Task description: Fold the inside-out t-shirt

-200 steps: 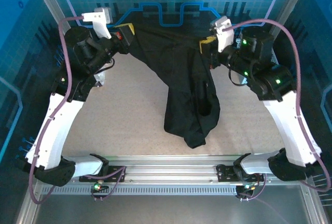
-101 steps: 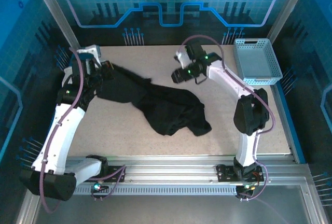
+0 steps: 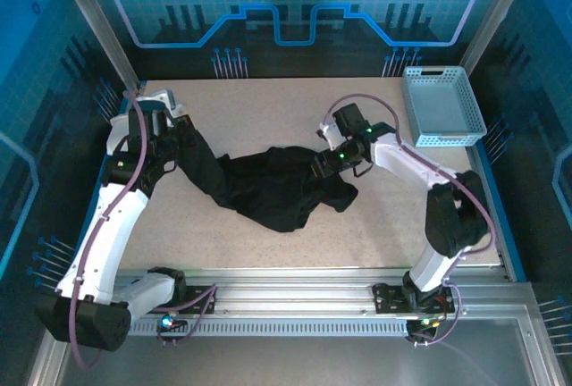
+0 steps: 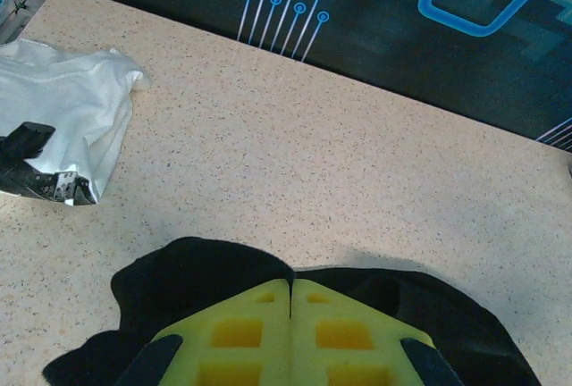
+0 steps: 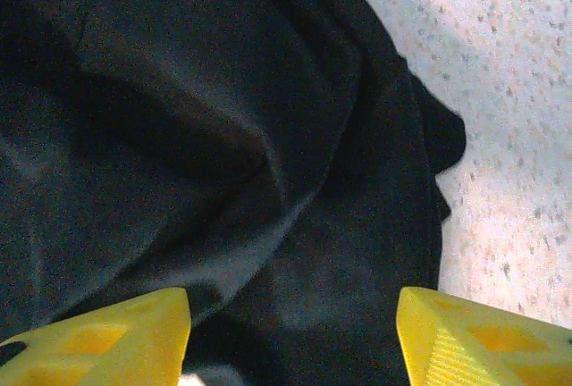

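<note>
One crumpled, soft black t-shirt (image 3: 277, 191)

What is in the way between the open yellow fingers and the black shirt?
Nothing visible. The right gripper is open right over the black t-shirt, with only cloth showing between its fingers. The left gripper is shut on its other end.

Plain black t-shirt (image 3: 277, 191), no print. Worktop (image 3: 268, 109) is beige with fine dark speckles. Plain white garment (image 4: 67, 113). Left tool (image 4: 292, 319) and right tool (image 5: 295, 337) are bright yellow. Basket (image 3: 447, 139) is pale blue-grey with a perforated grid. Arms (image 3: 100, 223) are white and black, cables (image 3: 357, 96) purple. Back wall (image 3: 295, 2) is blue with cyan circuit lines.
</note>
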### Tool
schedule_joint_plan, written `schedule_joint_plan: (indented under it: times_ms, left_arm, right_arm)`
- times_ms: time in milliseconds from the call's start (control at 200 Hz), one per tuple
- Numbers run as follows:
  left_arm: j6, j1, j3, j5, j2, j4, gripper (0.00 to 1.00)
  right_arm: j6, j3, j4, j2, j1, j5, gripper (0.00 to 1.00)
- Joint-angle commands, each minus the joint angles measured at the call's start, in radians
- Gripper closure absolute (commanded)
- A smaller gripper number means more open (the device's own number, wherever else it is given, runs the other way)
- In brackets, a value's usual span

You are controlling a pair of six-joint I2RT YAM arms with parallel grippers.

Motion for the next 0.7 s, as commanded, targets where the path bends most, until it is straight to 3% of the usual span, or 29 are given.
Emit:
schedule_joint_plan:
  times_ms: [0, 55, 185, 265, 315, 525, 695]
  left_arm:
    - [-0.013, 0.007, 0.006, 0.017, -0.013, 0.027, 1.00]
    - [-0.011, 0.008, 0.006, 0.019, -0.012, 0.027, 1.00]
    - [-0.006, 0.008, 0.008, 0.014, -0.010, 0.030, 1.00]
    - [-0.008, 0.012, 0.012, 0.014, -0.008, 0.032, 1.00]
    - [-0.010, 0.013, 0.017, 0.016, -0.009, 0.034, 1.00]
    - [-0.015, 0.014, 0.015, 0.020, -0.020, 0.038, 1.00]
    - [-0.021, 0.014, 0.014, 0.026, -0.019, 0.041, 1.00]
  right_arm:
    - [-0.004, 0.078, 0.041, 0.072, 0.009, -0.043, 0.38]
    - [0.003, 0.096, 0.053, 0.115, 0.009, -0.035, 0.42]
    - [0.017, 0.139, 0.101, 0.175, -0.017, -0.054, 0.77]
    - [0.026, 0.175, 0.107, 0.192, -0.044, -0.115, 0.86]
    - [0.025, 0.203, 0.089, 0.204, -0.057, -0.140, 0.85]
    - [0.022, 0.152, 0.075, 0.184, -0.058, -0.140, 0.62]
    - [0.024, 0.130, 0.077, 0.203, -0.047, -0.147, 0.53]
